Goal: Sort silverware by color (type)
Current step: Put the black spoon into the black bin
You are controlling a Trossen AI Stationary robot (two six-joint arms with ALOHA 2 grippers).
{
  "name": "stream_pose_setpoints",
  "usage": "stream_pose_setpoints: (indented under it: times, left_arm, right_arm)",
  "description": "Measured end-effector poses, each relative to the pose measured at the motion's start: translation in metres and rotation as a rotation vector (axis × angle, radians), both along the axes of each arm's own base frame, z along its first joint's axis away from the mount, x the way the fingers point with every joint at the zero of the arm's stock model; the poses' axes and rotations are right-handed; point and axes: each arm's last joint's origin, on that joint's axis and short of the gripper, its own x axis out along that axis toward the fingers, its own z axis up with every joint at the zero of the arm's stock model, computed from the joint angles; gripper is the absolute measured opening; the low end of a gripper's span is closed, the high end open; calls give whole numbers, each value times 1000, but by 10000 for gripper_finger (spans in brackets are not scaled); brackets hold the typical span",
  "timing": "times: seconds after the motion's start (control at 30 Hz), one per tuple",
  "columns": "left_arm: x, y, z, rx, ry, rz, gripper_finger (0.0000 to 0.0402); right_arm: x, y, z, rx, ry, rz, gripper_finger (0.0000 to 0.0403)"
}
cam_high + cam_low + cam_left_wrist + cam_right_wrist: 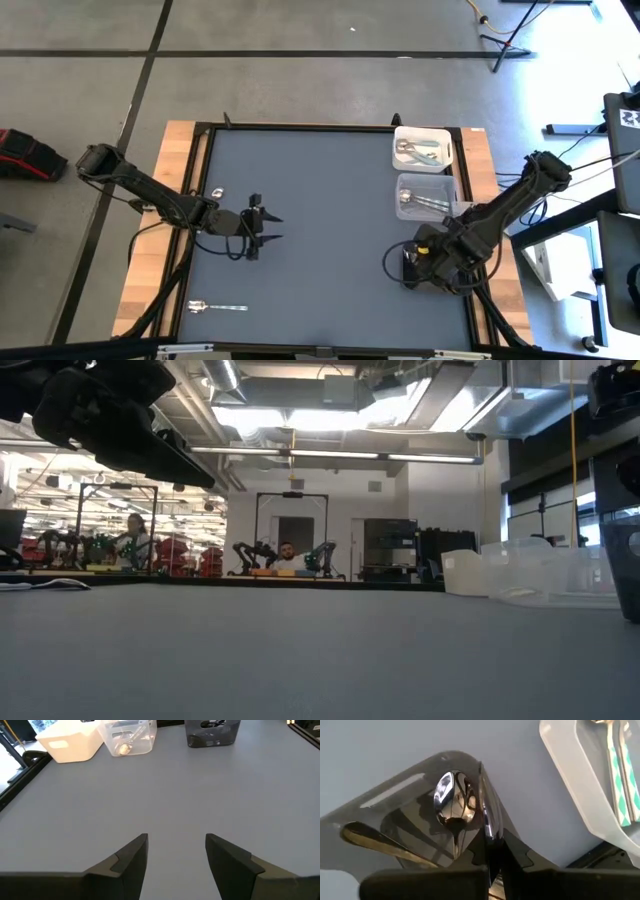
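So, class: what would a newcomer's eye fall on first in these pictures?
Probably the right gripper, shut on a dark utensil over the dark bin at the table's right side, where a shiny spoon already lies. Next, the open left gripper hanging over bare mat at the left, and one lone silver spoon near the front-left edge.

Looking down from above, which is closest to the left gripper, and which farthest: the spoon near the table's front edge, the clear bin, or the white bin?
From the left gripper:
1. Spoon, front-left of the table, nearest.
2. Clear bin, right side.
3. White bin, back right corner, farthest.
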Motion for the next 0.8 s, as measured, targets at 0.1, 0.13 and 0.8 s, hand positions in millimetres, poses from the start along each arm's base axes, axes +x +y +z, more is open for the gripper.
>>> stream_pose_setpoints:
  times: [0.1,0.13,0.8]
  left_arm:
    - [0,0,0,0,0,0,194]
    - [0,0,0,0,0,0,194]
    - [-1,1,-2,1,24,5,194]
  right_arm:
    - [2,-1,-3,9,-14,-10,12]
    - [3,-1,-3,13,-20,-12,12]
    - [7,3,-3,75,-48,-29,132]
